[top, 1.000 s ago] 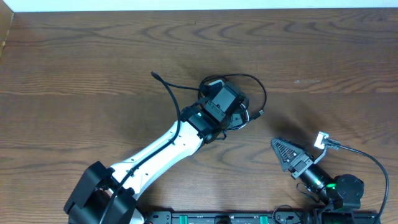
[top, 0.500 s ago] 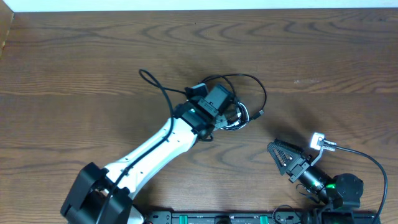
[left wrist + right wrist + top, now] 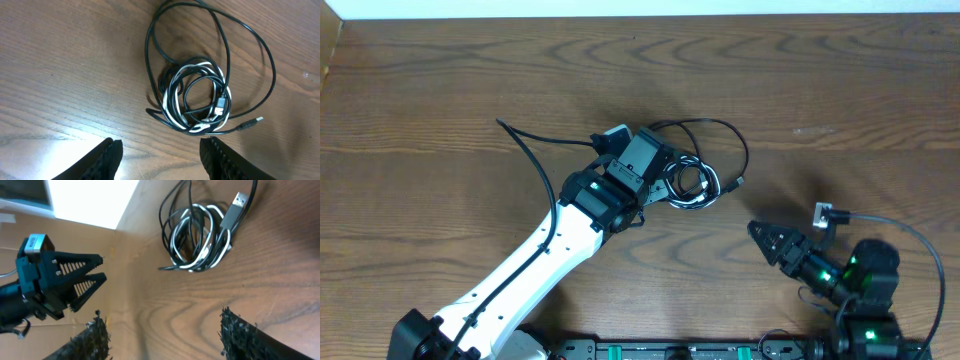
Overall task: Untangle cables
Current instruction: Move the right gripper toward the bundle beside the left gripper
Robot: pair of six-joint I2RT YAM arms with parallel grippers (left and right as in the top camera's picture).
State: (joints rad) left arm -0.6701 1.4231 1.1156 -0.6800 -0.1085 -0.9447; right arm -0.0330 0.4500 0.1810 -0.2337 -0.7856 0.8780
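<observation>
The cables (image 3: 692,186) lie as a tangled coil of thin black wires and one white wire at the table's middle. A loose black loop (image 3: 744,150) runs out to the right and ends in a plug (image 3: 738,182). In the left wrist view the coil (image 3: 197,100) lies just ahead of my left gripper (image 3: 162,156), which is open and empty. In the overhead view my left gripper (image 3: 655,172) is at the coil's left edge. My right gripper (image 3: 766,240) is open and empty, to the lower right of the coil. The right wrist view shows the coil (image 3: 197,235) and a USB plug (image 3: 235,205) beyond my open right gripper (image 3: 167,340).
A thick black arm cord (image 3: 525,150) arcs out left of the left arm over the wooden table (image 3: 440,90). The left gripper (image 3: 65,280) shows in the right wrist view. A black rail (image 3: 680,350) runs along the front edge.
My left gripper has moved left, off the coil, so the coil now shows. The arm cord swung left with it. My right gripper has shifted slightly left.
</observation>
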